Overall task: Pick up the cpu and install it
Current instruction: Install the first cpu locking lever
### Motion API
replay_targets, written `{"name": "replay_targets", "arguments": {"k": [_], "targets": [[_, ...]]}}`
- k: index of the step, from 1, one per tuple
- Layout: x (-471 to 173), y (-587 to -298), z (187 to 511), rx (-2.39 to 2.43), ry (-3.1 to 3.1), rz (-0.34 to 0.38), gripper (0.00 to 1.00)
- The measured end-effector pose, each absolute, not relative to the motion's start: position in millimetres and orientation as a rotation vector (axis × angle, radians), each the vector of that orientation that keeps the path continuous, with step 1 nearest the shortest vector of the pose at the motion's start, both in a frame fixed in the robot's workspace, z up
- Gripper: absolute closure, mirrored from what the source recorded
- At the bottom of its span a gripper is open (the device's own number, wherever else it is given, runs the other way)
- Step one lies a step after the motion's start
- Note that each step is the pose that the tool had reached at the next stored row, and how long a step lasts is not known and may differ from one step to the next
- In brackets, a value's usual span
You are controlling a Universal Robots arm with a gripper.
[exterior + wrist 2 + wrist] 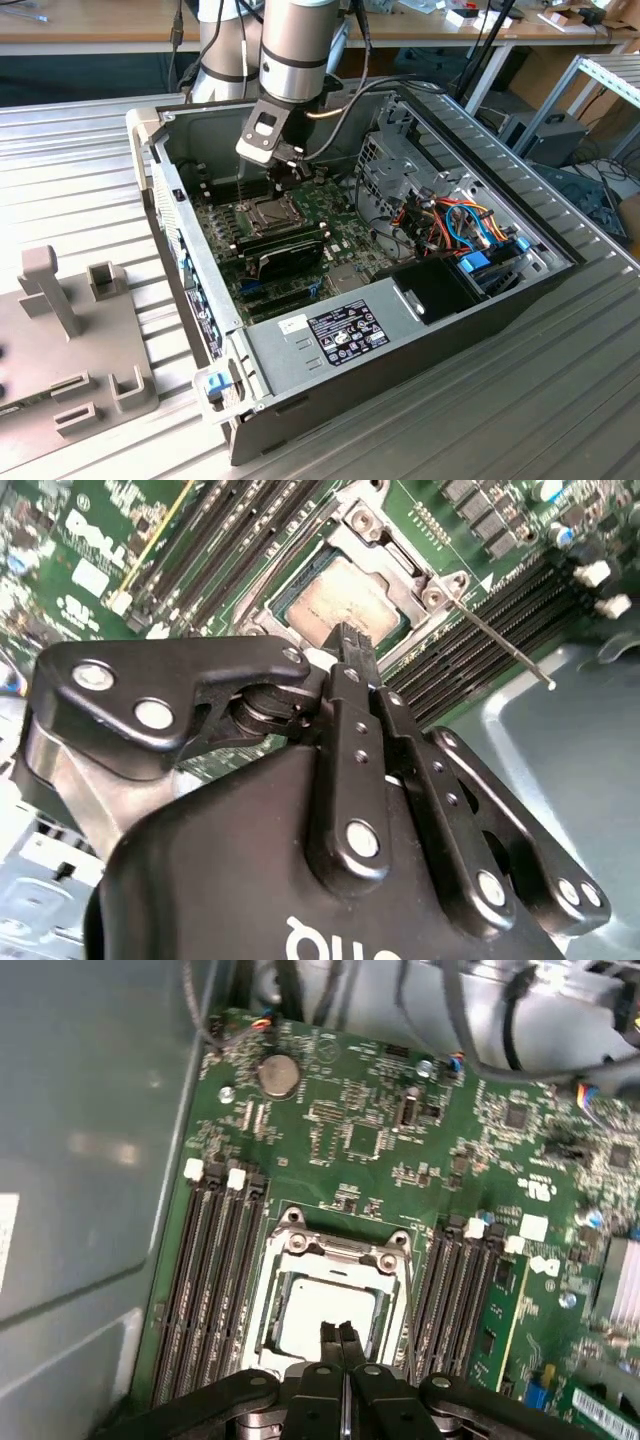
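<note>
Hanging straight over the socket (345, 1253), the jaws are closing tight on nothing, their tips sitting just above the cpu (325, 1312). The cpu is lying flat inside the opened frame, between the memory slots (210, 1280) on the motherboard (360, 1140). Judging by this, the chip is already sitting in its seat and the empty tips are lining up over it. The second wrist view is showing the thin retention lever (500, 640) standing free beside the socket, while the exterior view is showing the arm (295, 50) reaching into the open computer case (480, 310) on the surface (80, 150).
</note>
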State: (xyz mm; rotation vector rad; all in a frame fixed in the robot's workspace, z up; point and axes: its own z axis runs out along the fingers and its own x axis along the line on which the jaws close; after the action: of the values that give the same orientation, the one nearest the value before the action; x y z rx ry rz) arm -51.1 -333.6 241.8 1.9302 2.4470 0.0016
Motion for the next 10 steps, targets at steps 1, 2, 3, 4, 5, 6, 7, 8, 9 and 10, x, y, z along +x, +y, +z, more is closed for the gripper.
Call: {"name": "replay_targets", "arguments": {"k": [1, 2, 3, 4, 5, 6, 7, 8, 9, 10], "targets": [[-51.1, -333.6, 241.8, 1.873, 2.491, 0.002, 0.89], [-51.1, -333.6, 241.8, 1.84, 2.516, 0.003, 0.89], [-51.1, -333.6, 241.8, 1.818, 2.532, 0.003, 0.89], [-51.1, -333.6, 241.8, 1.792, 2.55, 0.004, 0.89], [-51.1, -333.6, 241.8, 1.751, 2.578, 0.004, 0.89], [-51.1, -333.6, 241.8, 1.725, 2.596, 0.005, 0.89], [-51.1, -333.6, 241.8, 1.701, 2.612, 0.005, 0.89], [-51.1, -333.6, 241.8, 1.669, 2.632, 0.005, 0.89], [-51.1, -333.6, 241.8, 1.645, 2.647, 0.006, 0.89], [-51.1, -333.6, 241.7, 1.609, 2.669, 0.007, 0.89]]}}
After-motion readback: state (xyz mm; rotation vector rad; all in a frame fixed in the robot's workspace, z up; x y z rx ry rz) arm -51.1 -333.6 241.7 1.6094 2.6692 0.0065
